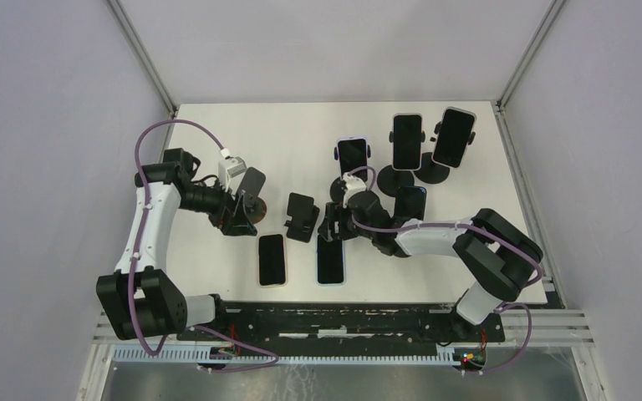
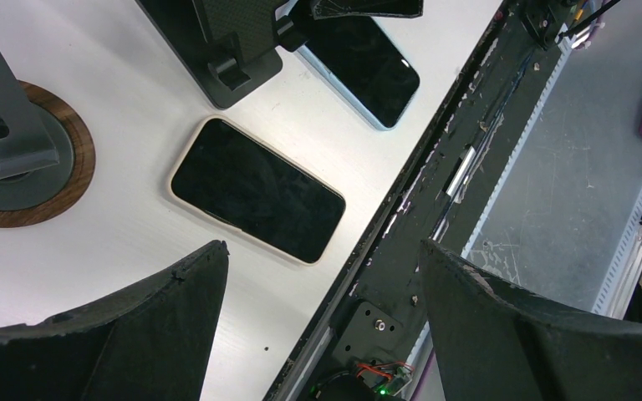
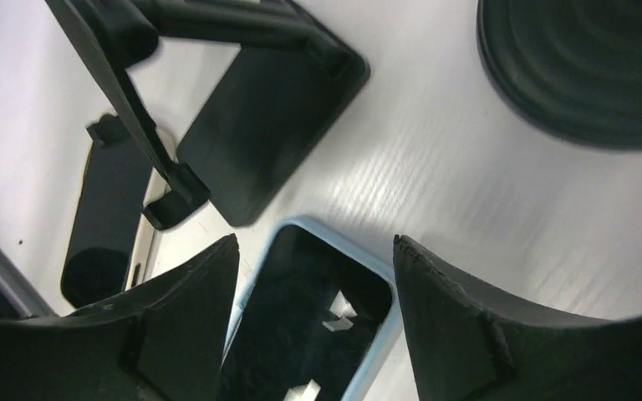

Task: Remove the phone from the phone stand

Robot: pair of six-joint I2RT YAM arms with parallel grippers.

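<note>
As it lies flat, phone [image 1: 330, 263] stretches rearward.

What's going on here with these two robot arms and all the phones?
The right gripper is open just above a blue-cased phone lying flat on the table beside an empty stand. The left gripper is open and empty near a cream-cased phone, also lying flat. At least three more phones stand upright at the back, not yet removed.
</note>
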